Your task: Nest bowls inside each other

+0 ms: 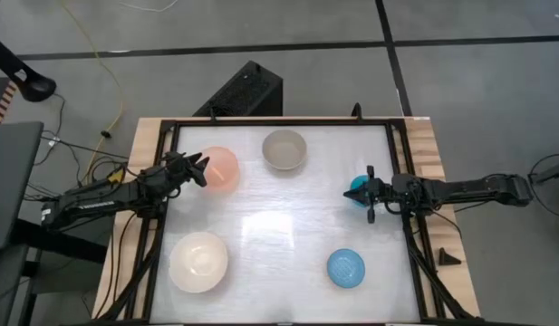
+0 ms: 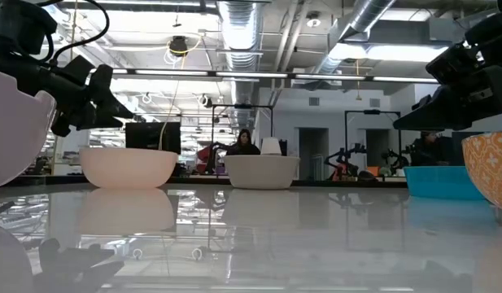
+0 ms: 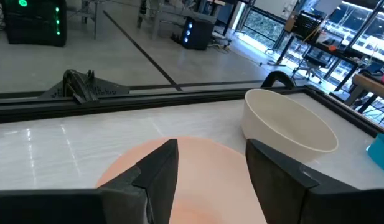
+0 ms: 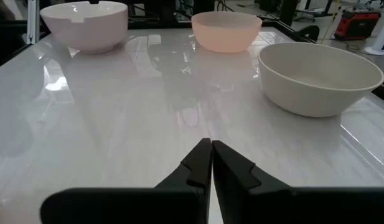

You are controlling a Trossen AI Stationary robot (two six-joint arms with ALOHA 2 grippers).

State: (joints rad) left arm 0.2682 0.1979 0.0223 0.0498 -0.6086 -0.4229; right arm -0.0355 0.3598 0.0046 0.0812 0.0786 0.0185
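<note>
Five bowls sit spread apart on the white surface (image 1: 279,226), none nested yet, so the task looks barely begun. The salmon-pink bowl (image 1: 219,168) is far left, the grey-beige bowl (image 1: 284,149) far centre, the cream-white bowl (image 1: 198,261) near left, the light blue bowl (image 1: 345,267) near right, and the teal bowl (image 1: 358,187) at the right edge, mostly hidden under the right arm. They are well apart, probably laid out so each can be picked singly. The left claw (image 1: 194,169) reaches in from the left side, arm stretched low and nearly level, and hangs at the left rim of the salmon-pink bowl; in the left wrist view its fingers (image 3: 157,171) stand apart with the pink bowl between and below them, so the claw is open and poised over the rim, likely lining up a rim pinch; contact can't be confirmed. The right claw (image 1: 369,194) comes in from the right side, arm also extended low, sitting just over the teal bowl; in the right wrist view its fingers (image 4: 198,165) are pressed together, closed on nothing visible. Judging by the layout, the pink bowl probably goes into the cream-white one.
</note>
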